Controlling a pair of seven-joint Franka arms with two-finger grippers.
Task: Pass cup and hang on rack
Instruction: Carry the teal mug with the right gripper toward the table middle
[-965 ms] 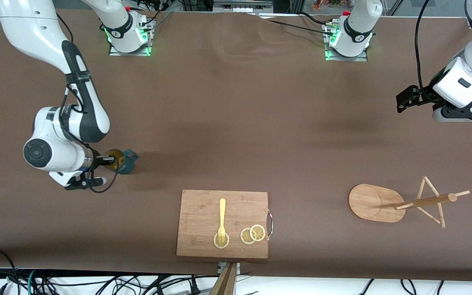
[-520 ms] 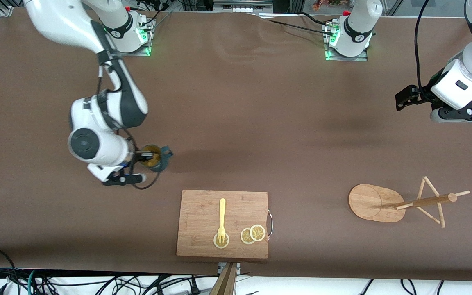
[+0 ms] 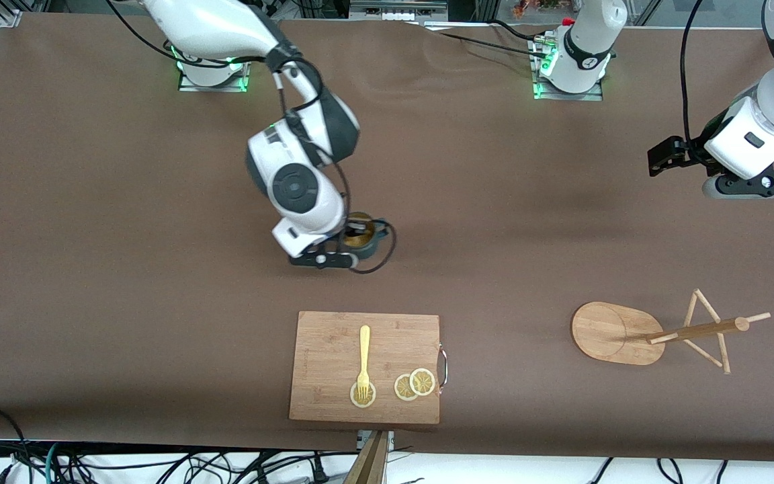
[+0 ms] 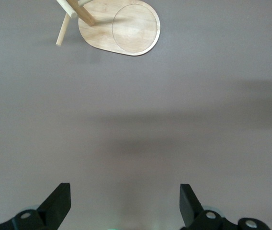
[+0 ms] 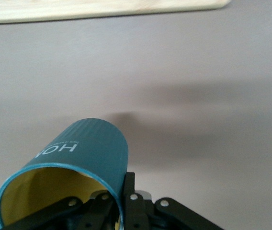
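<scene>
Right claw [image 3: 353, 243] is clamped on the cup [image 3: 362, 235] rim, holding it above mid-bench. Left claw [image 4: 125, 203] waits wide open and empty, over the left arm's end edge, the rack [image 3: 656, 331] standing near that end

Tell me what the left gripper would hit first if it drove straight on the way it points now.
Most likely only the bare table. The left gripper is open and empty, pointing down at brown cloth in its wrist view. The rack lies off that line, toward the front camera. Depth is unclear, so this is a judgement.
</scene>
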